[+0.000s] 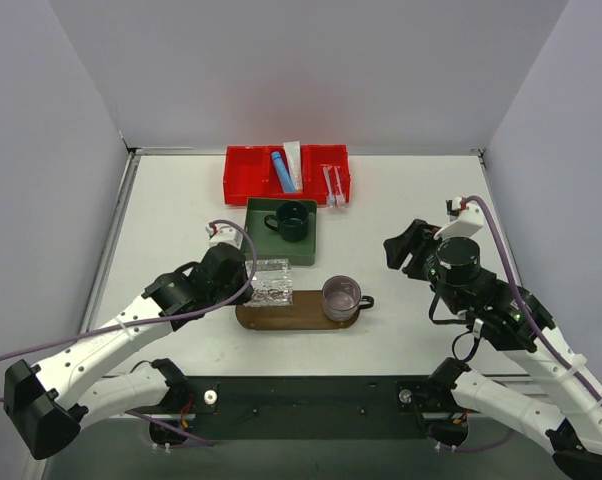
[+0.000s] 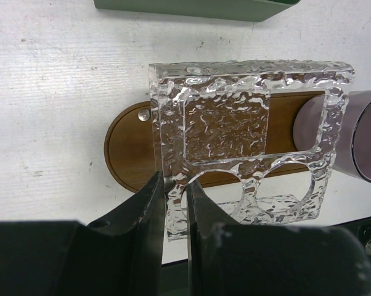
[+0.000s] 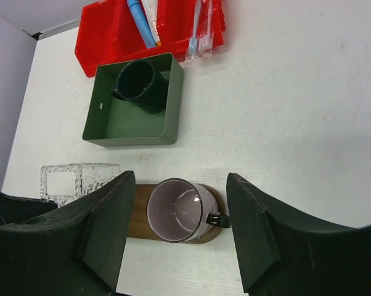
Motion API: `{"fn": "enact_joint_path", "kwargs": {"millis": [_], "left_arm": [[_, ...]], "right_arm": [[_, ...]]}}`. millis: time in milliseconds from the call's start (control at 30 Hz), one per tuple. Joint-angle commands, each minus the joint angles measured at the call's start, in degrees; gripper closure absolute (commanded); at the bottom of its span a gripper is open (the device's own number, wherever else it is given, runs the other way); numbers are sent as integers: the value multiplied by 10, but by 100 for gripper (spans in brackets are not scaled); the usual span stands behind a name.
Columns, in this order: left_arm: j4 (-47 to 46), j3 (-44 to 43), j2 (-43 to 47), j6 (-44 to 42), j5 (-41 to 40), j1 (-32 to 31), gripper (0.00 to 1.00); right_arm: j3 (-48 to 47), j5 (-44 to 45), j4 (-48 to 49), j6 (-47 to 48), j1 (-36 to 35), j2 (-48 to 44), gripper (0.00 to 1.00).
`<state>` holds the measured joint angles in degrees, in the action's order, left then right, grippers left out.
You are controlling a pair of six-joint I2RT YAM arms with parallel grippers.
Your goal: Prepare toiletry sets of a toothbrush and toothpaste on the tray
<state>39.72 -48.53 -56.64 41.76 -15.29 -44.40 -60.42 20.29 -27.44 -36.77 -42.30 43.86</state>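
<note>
- We see the left gripper (image 2: 175, 185) with its jaws clamped on the lower left edge of a clear rippled holder (image 2: 235, 123), which has one square opening and round holes.
- The holder sits over the left end of the tray (image 2: 127, 148), at the centre of the top view; the two do not touch.
- A purple mug (image 1: 341, 298) stands on the tray's right end, handle toward the right of the frame.
- The right gripper (image 1: 401, 250) is right of centre, its jaws wide apart with nothing between them; in its wrist view the purple mug lies below them.
- The blue tube (image 1: 281, 170), white tube (image 1: 293, 160) and toothbrushes (image 1: 333, 185) lie in the red bin (image 1: 243, 175) at top centre, well apart from the tray.
- Just below the bin, a green box (image 1: 256, 235) holds a dark green mug (image 1: 289, 222).
</note>
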Motion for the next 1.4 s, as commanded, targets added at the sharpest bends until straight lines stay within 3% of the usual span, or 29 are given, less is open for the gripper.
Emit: {"fn": "enact_joint_path", "kwargs": {"millis": [0, 233, 733, 1367], "left_arm": [[-11, -7, -6, 48, -40, -23, 100], [-25, 6, -25, 111, -47, -56, 100], [-40, -17, -111, 148, -55, -104, 100], [-62, -43, -159, 156, -40, -118, 100]], "right_arm": [[14, 33, -9, 12, 4, -4, 44], [22, 42, -12, 16, 4, -16, 44], [35, 59, -17, 18, 5, -32, 43], [35, 62, -17, 19, 5, -11, 43]]}}
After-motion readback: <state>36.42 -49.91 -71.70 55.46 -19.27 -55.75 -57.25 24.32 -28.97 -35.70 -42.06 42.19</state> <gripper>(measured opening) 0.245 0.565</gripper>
